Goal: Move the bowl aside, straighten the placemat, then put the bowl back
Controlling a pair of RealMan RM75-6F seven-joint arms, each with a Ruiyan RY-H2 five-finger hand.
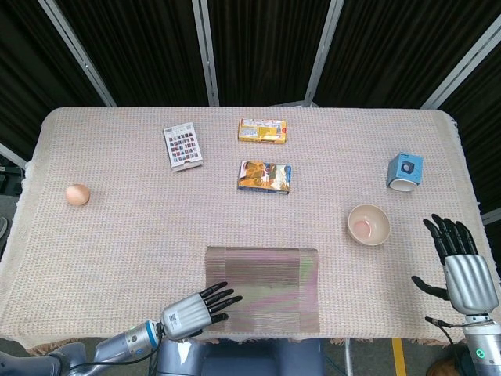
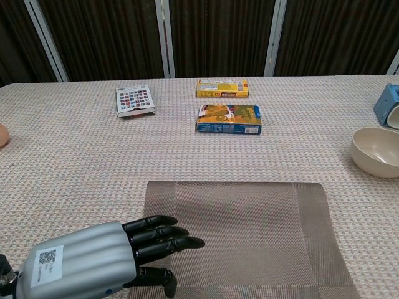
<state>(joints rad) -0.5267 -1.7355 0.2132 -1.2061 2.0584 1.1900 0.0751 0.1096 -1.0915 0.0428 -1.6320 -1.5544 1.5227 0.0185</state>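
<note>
Left hand [image 2: 118,258]: silver ribbed back shell, glossy black fingers [image 2: 163,233], and a white sticker bearing a square black code on the shell's rear. In the head view, the wrist behind this hand [image 1: 192,313] is a silver cylinder with a blue ring, followed by a grey arm section. Right hand [image 1: 462,270]: identical silver ribbed shell and black fingers [image 1: 448,235]; behind it, a grey cylindrical wrist carries a small green dot, with a thin black cable running beside the shell's rear.

I see a yellow flat box [image 1: 262,130] just behind the blue-orange snack box [image 1: 264,177]; a patterned card pack [image 1: 182,146] left, brown egg [image 1: 77,194] far left, blue cube [image 1: 405,171] far right.
</note>
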